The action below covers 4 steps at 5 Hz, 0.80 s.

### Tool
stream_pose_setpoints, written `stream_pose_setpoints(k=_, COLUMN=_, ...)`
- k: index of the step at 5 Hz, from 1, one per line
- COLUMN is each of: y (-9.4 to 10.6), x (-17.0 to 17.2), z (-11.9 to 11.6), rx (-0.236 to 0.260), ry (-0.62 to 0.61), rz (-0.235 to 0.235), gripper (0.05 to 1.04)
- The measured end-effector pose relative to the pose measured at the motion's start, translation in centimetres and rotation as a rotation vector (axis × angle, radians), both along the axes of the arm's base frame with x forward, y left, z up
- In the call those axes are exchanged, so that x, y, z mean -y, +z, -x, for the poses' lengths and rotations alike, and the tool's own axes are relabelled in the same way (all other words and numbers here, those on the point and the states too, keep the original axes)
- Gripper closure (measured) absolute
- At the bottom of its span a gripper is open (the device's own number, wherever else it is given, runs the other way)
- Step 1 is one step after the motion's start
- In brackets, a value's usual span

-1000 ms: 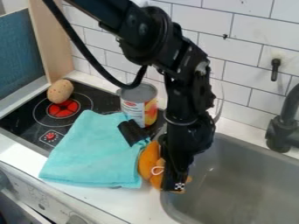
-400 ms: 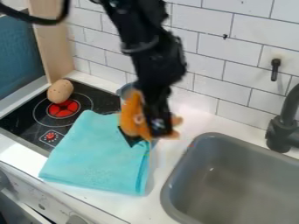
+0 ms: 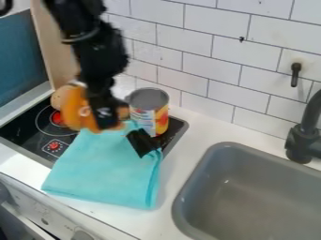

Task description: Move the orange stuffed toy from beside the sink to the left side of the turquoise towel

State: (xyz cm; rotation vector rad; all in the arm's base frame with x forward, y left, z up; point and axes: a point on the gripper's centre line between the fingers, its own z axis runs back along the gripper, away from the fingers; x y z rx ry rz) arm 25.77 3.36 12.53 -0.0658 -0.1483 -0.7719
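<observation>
White tile wall (image 3: 207,61) out back, gripper (image 3: 105,118) clamped on some blurry orange thing (image 3: 75,111) that's half hiding a potato-looking lump (image 3: 57,97).

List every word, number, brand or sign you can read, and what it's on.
No text legible.
Can label: print too blurred.
Gripper: white mark, too blurred.
Cooktop control markings: too small.
Front panel markings: too small and blurred.
</observation>
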Motion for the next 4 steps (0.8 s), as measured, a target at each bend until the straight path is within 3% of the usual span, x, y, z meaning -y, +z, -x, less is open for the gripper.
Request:
stream_pose_setpoints(k=1, y=0.0, x=-3.5, z=0.0, rx=-0.038, ry=0.046, rz=-0.062, gripper=0.487)
stream_pose_setpoints(k=2, y=-0.3, x=-7.1, z=0.7, rx=-0.109, ry=0.093, rz=-0.11, gripper=0.487)
stream_pose_setpoints(k=3, y=-1.7, x=-9.4, z=1.1, rx=-0.2, ry=0.107, rz=-0.119, gripper=0.487)
stream_pose_setpoints(k=4, y=-3.6, x=-11.1, z=1.8, rx=-0.254, ry=0.14, rz=-0.127, gripper=0.487)
